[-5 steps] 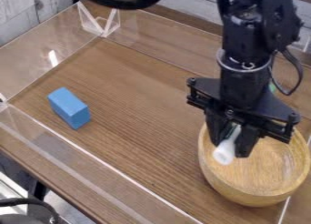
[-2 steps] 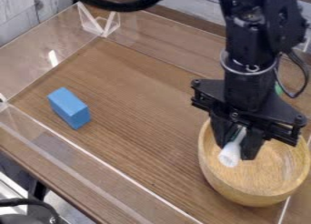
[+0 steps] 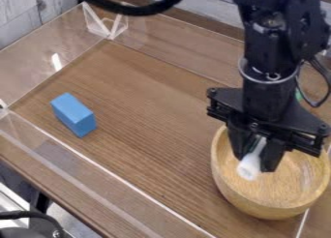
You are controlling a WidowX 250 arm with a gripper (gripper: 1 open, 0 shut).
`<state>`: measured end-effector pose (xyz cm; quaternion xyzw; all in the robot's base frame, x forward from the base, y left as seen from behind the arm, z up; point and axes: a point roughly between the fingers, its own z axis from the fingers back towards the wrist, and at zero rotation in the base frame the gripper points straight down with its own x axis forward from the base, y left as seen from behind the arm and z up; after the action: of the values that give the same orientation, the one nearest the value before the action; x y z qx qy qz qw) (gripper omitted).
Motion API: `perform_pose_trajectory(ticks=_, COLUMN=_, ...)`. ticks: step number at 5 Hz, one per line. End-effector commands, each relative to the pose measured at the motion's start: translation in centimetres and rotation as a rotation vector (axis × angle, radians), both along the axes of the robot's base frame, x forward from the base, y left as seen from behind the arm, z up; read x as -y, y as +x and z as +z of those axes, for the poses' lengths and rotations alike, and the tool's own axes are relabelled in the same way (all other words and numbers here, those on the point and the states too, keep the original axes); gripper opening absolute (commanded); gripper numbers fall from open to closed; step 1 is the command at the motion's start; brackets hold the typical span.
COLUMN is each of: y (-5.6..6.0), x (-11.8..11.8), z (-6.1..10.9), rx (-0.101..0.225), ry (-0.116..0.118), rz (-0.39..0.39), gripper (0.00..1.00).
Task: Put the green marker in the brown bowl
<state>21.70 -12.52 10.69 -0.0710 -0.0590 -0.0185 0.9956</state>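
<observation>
The brown bowl sits at the lower right of the wooden table, round and light-coloured with a thick rim. My gripper points down over the bowl's inside, shut on the green marker. Only the marker's white lower end shows below the black fingers, hanging just above the bowl's floor. Its green parts are hidden by the fingers.
A blue rectangular block lies on the table at the left. Clear plastic walls fence the table along the back and left. A clear wedge-shaped piece stands at the far edge.
The gripper with the marker has shifted slightly to the right and down, further over the bowl's inside. The block has not moved.
</observation>
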Motion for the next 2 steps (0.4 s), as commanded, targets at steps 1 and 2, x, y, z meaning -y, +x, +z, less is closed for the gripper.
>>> perform_pose_trajectory(ticks=1, y=0.49, x=0.50, z=0.46, rx=0.033, ry=-0.014, rz=-0.003, gripper=0.00)
perform_pose_trajectory(ticks=2, y=0.51, x=0.68, z=0.18, rx=0.030, ry=-0.018, rz=-0.002, gripper=0.00)
